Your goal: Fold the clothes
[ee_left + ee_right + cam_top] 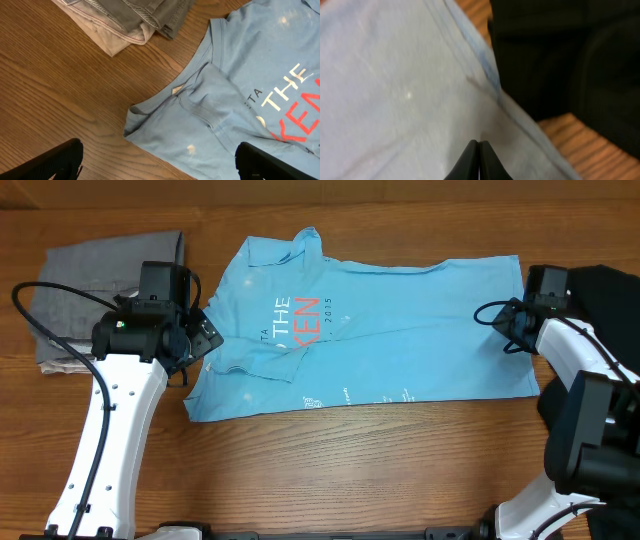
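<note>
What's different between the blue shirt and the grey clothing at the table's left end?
The T-shirt is light blue with lettering; the trousers are plain grey. The T-shirt lies mostly spread out; the trousers are folded compactly. The T-shirt covers far more table than the trousers. Both are cloth lying on the wooden table.

The black garment (612, 285) is cut off at the right edge.

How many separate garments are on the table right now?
4: blue T-shirt centre; black garment far right; grey trousers far left, atop a beige garment. More may hide under that stack.
</note>
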Tool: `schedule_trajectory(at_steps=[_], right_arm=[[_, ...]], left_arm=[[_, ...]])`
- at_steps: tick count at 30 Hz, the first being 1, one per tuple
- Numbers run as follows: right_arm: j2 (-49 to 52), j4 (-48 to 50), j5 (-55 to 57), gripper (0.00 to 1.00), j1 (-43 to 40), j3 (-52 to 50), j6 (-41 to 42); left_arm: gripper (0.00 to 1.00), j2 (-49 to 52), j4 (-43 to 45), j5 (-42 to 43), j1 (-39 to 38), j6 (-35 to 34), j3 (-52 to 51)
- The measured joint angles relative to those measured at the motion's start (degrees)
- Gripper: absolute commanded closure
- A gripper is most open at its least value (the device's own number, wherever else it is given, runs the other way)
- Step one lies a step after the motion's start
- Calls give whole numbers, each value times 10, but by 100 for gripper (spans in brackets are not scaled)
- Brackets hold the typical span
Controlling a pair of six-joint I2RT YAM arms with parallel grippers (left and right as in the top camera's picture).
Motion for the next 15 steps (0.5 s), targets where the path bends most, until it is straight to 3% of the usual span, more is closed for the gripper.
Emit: schedule_trajectory(at_steps=[3, 7, 10, 12, 15], right_arm=[[0, 1, -4, 88, -4, 6, -2], [-3, -102, -23, 77, -10, 57, -20], [-26, -180, -32, 75, -10, 110, -32], [-58, -220, -35, 80, -10, 136, -35], [-110, -286, -38, 96, -11, 157, -22]], left_arm=[[0, 0, 0, 0, 0, 0, 0], [0, 0, 0, 0, 0, 0, 0], [0, 0, 0, 0, 0, 0, 0], [0, 0, 0, 0, 0, 0, 0], [0, 0, 0, 0, 0, 0, 0]])
